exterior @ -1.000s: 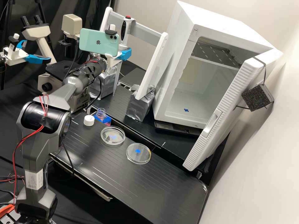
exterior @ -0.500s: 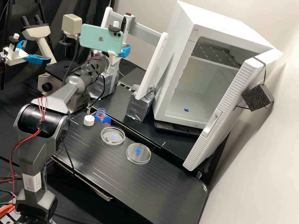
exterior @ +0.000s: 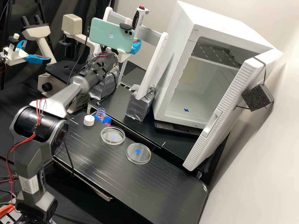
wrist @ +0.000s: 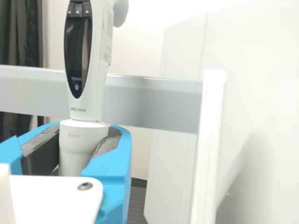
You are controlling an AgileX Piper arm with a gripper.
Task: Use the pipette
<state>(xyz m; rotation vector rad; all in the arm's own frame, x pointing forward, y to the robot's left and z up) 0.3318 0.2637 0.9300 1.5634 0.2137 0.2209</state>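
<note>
Have the blue-fingered white gripper (wrist: 81, 140) clamped on the pale lower barrel of the white pipette with a long black display panel (wrist: 88, 84), dark pads pressed to either side. Grip below the display, presumably to leave the controls free and keep the long body upright. Carry the mint-green phone (exterior: 109, 35) above the wrist, perhaps for a record of the work.

Hold the pipette close to the grey crossbar (exterior: 149, 33), likely its parking rail; cannot tell about any contact between the two. See the slim white upright (exterior: 153, 63) at the bar's end, footed in a silver-taped block (exterior: 140, 105), seemingly against tipping.

Farther out, find the open clear bottle (exterior: 100, 113) in a blue holder (exterior: 106, 119), probably braced there for steady dipping. Just beside, note the round white screw cap (exterior: 89, 120), off and set aside on the black bench top (exterior: 162, 189) to leave the neck open.

Beyond, meet a clear round dish (exterior: 120, 138) and a second clear round dish (exterior: 141, 158), apart from each other, over blue marks, likely for repeatable placing. Farthest, see the big white cabinet (exterior: 176, 62), with its ribbed door (exterior: 235, 90) ajar, perhaps for later storage of the dishes. Next, judged from here: bring the pipette upright over the bottle, without clipping the neck.
</note>
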